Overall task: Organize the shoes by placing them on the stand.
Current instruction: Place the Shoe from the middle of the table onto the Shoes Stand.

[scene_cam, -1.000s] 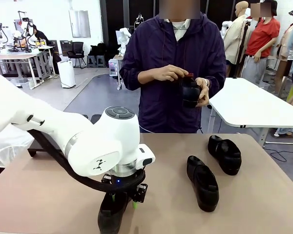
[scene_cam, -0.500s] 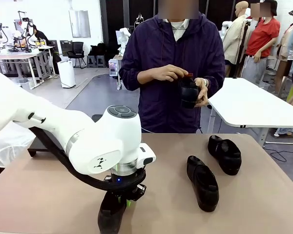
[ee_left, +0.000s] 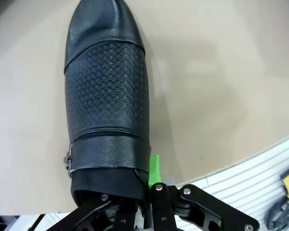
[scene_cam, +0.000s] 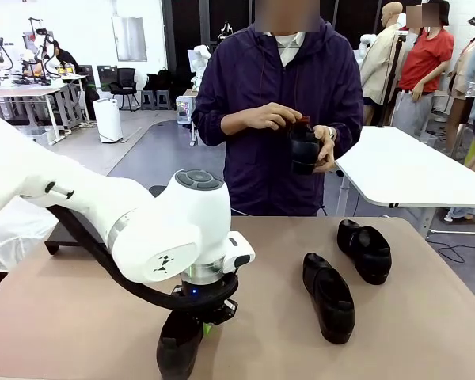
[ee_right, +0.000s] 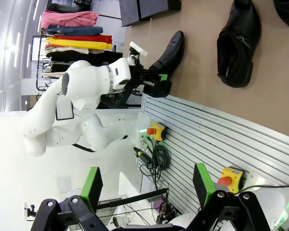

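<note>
Left end effector (scene_cam: 198,321) grips heel of black, grid-embossed leather shoe (ee_left: 106,96) at tan worktop's (scene_cam: 79,332) 7 o'clock; right end effector (ee_right: 147,185) gapes empty.

Shoe (ee_left: 106,110): stretching toe-away over the tan tabletop (ee_left: 221,96), textured upper facing up.
Left gripper (ee_left: 135,183): gripping the shoe's heel end, one green pad (ee_left: 154,166) pressing its side.
</note>
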